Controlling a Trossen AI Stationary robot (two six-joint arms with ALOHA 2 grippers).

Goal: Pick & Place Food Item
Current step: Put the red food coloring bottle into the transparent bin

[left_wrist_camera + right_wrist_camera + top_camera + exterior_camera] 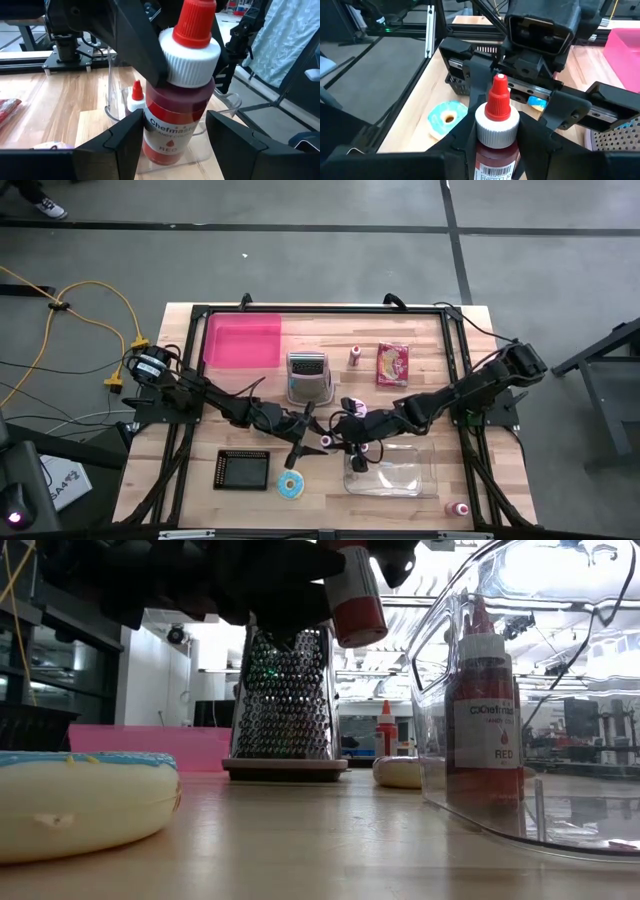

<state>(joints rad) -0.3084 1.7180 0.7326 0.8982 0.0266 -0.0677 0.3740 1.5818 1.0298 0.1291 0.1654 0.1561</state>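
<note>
Between the two grippers, mid-table, a red food-colouring bottle point(177, 100) hangs off the wood. Right gripper point(492, 135) pinches it at the white collar below the red cap. Left gripper point(172, 132) faces it, fingers spread either side of the bottle body, not touching. Just beyond the right gripper: clear plastic bin point(392, 471) holding a second bottle point(483, 700). Near the left gripper: blue-iced donut point(291, 486), box grater point(308, 376).

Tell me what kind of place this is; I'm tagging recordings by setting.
Probably a robotics lab or workshop: a framed wooden table stands on bare concrete floor, a yellow cable trails across it, and workbenches show behind.
</note>
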